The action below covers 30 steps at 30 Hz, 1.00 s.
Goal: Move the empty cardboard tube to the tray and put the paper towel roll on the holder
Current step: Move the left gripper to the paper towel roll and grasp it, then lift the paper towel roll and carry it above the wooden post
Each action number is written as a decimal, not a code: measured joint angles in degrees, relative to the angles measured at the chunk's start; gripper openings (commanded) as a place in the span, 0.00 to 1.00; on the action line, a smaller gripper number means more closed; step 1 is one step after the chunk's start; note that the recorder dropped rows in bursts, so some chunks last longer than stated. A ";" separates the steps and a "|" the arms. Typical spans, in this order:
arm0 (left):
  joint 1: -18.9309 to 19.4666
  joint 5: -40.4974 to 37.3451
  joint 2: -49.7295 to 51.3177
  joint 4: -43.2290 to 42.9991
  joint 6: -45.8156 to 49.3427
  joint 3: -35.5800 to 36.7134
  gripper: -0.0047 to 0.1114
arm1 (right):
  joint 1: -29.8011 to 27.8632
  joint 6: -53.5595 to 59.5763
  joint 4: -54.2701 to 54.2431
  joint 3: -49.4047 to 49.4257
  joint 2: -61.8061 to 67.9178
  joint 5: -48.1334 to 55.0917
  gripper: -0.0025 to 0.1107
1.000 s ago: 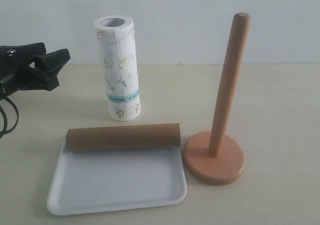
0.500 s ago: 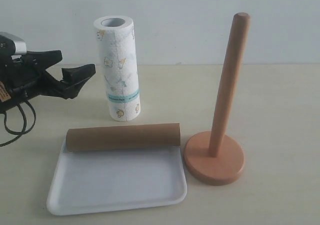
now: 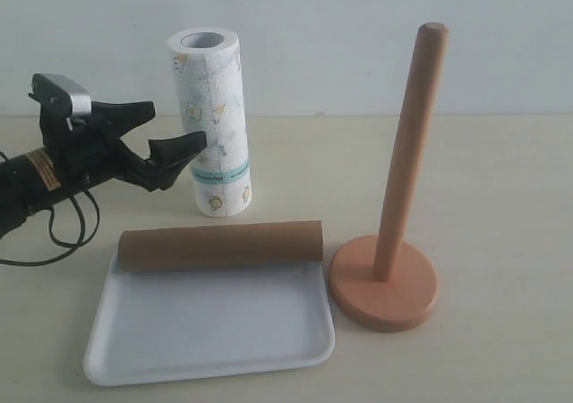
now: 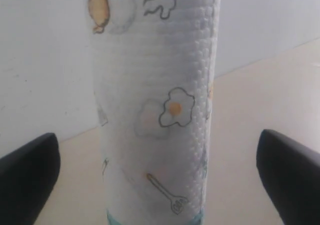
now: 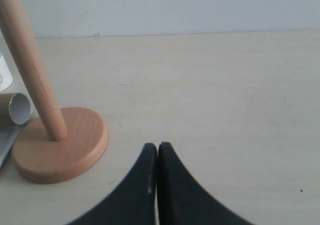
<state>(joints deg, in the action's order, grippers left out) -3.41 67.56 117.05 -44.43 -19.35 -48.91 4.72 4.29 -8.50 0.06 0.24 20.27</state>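
White paper towel roll (image 3: pixel 213 125) upright near far counter edge, just before wide-spread left end effector (image 3: pixel 177 124); right end effector (image 5: pixel 157 147) pressed closed. Could topple if one finger touches first.

Left wrist view crops the paper towel roll (image 4: pixel 155 110) top and bottom and clips both fingers (image 4: pixel 27 177) of the left gripper (image 4: pixel 159 177) at the sides; right wrist view cuts the holder (image 5: pixel 60 145) dowel's top, shows only the empty cardboard tube (image 5: pixel 15 107) mouth and a tray (image 5: pixel 4 142) sliver.
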 measured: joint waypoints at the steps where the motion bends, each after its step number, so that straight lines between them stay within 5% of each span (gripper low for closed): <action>1: -0.24 -0.11 0.41 -0.23 0.00 -0.66 0.93 | 0.00 0.00 0.00 0.00 0.00 0.00 0.02; 26: -4.50 -5.36 8.21 -0.63 -1.26 -14.68 0.92 | 0.00 0.00 0.00 0.00 0.00 0.00 0.02; 30: -4.50 -6.94 9.89 -0.71 -3.10 -16.22 0.80 | 0.00 0.00 0.00 0.00 0.00 0.00 0.02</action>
<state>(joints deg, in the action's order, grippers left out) -7.91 60.62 126.94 -45.14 -22.45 -65.14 4.72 4.29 -8.50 0.06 0.24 20.27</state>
